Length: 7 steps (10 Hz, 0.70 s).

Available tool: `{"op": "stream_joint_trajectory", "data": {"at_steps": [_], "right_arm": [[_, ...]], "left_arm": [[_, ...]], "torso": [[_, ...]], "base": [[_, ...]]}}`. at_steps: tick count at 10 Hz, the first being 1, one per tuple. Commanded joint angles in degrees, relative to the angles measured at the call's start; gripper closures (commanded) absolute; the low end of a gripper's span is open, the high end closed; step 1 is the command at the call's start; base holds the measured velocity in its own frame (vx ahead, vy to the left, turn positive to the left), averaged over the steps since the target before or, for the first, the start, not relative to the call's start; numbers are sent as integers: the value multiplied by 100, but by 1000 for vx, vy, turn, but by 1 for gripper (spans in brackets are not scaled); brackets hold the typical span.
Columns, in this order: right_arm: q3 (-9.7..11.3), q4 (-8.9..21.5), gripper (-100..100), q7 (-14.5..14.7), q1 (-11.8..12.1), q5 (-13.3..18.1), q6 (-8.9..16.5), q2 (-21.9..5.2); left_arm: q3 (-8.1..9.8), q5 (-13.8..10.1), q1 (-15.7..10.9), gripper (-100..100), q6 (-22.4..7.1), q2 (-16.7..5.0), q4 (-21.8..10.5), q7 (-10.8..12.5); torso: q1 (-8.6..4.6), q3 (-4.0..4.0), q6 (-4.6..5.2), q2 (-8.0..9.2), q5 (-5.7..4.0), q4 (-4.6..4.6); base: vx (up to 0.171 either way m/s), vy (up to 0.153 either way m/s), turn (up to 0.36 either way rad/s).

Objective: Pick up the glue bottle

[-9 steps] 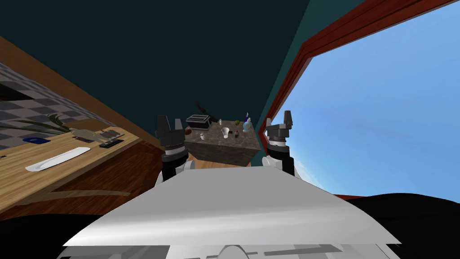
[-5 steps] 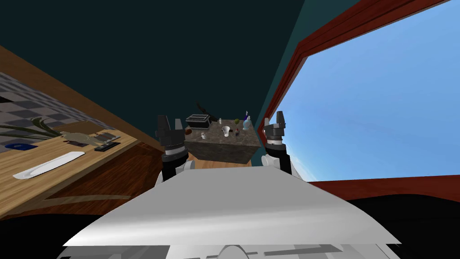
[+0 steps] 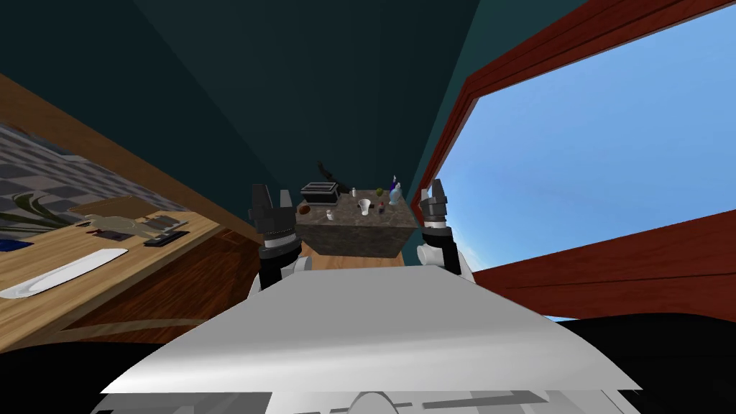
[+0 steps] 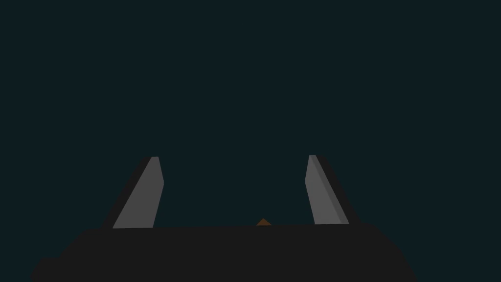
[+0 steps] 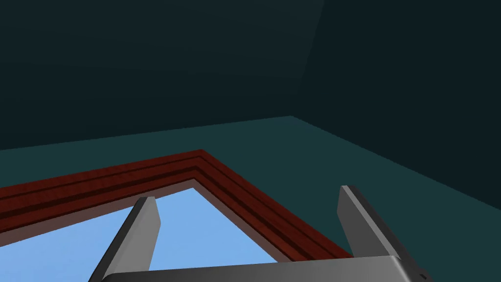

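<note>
**Q:** Which containers are recorded, and what is held in them?

**A:** A white cup (image 3: 365, 207) is seen upright near the middle of the stone tabletop (image 3: 352, 241). Its inside is not resolved. A dark toaster (image 3: 320, 192) is placed at 10 o'clock from the cup. A pale blue bottle with a dark blue one behind is placed at 2 o'clock from it. What the bottles hold cannot be told.

**Q:** Where is the glue bottle located?

**A:** It cannot be picked out with certainty among the small items on that tabletop. A small white bottle (image 3: 353, 192) is noted at 11 o'clock from the cup. A small dark item with a red part (image 3: 381, 209) is noted just beside the cup at 3 o'clock. All these items lie well apart from both tools.

**Q:** What state is reported for each tool?

**A:** The left tool (image 3: 272, 195) is raised at 9 o'clock from the tabletop. In the left wrist view its fingers (image 4: 142, 196) are spread, released, with nothing between them. The right tool (image 3: 435, 192) is raised at 3 o'clock. Its fingers (image 5: 142, 230) are likewise spread and released.

**Q:** What is cut off or hard to make out?

**A:** At 9 o'clock in the head view, a wooden tabletop (image 3: 108, 277) is cut by the picture's edge. A long white dish (image 3: 61, 267) is carried on it. The flat dark items (image 3: 162, 237) beyond the dish are not identified.
</note>
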State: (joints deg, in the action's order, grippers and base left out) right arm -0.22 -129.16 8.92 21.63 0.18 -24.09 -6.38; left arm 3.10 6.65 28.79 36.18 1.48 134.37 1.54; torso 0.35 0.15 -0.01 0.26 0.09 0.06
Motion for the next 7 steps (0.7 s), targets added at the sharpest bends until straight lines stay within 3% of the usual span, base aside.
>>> {"op": "stream_joint_trajectory", "data": {"at_steps": [1,4,7], "right_arm": [[-45,166,-100,286,-123,95,24,-37],[-105,330,-100,604,-239,176,46,-75],[-257,699,-100,1109,-486,350,91,-151]], "left_arm": [[0,0,0,0,0,0,0,0],[0,0,0,0,0,0,0,0],[0,0,0,0,0,0,0,0]], "torso": [[0,0,0,0,0,0],[-3,1,2,3,-2,0],[-3,-4,0,-8,-1,-1]], "base": [[-67,82,-81],[-73,77,-69],[-65,88,-83]]}}
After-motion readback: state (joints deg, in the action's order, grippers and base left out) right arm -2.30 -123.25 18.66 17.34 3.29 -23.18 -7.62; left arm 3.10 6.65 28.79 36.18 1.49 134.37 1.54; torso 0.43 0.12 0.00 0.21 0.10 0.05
